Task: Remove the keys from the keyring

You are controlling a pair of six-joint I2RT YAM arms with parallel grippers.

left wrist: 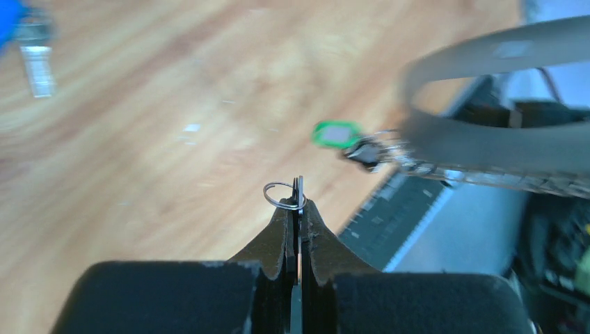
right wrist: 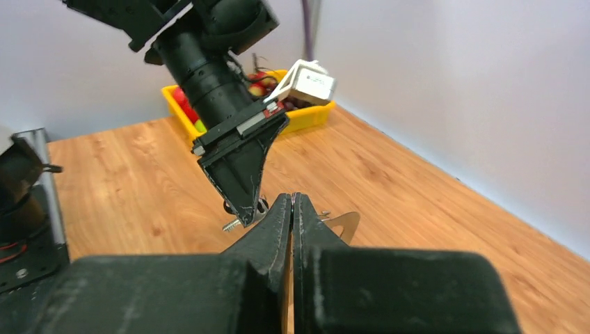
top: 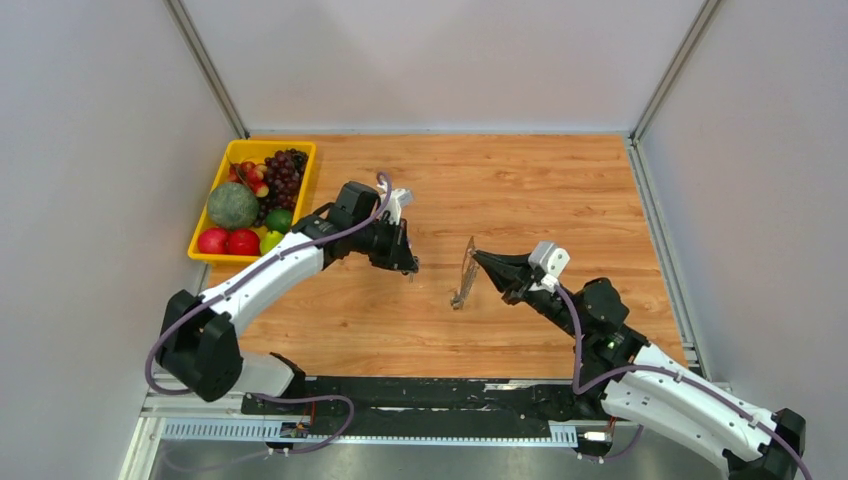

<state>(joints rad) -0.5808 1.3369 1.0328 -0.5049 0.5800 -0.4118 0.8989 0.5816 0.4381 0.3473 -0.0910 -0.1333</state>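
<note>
My right gripper (top: 477, 256) (right wrist: 292, 199) is shut on the upper end of the keyring (top: 466, 272), a thin grey oval loop held upright with its lower end well above the table. In the left wrist view the keyring (left wrist: 480, 142) carries a green-headed key (left wrist: 337, 133) and a dark one beside it. My left gripper (top: 407, 266) (left wrist: 299, 200) is shut on a black-headed key with a small wire ring (left wrist: 280, 195), apart from the loop and to its left. Its silver blade (right wrist: 232, 225) shows in the right wrist view. A blue-headed key (left wrist: 31, 52) lies on the table.
A yellow tray (top: 203, 245) of fruit stands at the far left, behind my left arm. The wooden table (top: 560, 190) is walled at the back and both sides. A black rail (top: 430, 395) runs along the near edge.
</note>
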